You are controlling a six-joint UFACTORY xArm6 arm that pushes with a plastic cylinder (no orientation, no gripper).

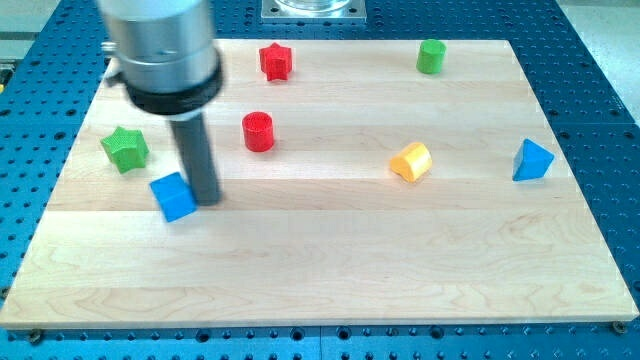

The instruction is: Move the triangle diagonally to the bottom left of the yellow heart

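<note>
On wooden surface [330,270] over blue perforated bench [600,120], my tip [206,199] touches blue cube [174,196]; no claw fitted.

Red star [275,61], green star [125,148], blue cube [173,196]

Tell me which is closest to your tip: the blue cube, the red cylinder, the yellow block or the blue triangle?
From my tip, in the picture:
1. Blue cube, touching, on its left.
2. Red cylinder, up and right.
3. Yellow block, farther right.
4. Blue triangle, far right edge.
</note>
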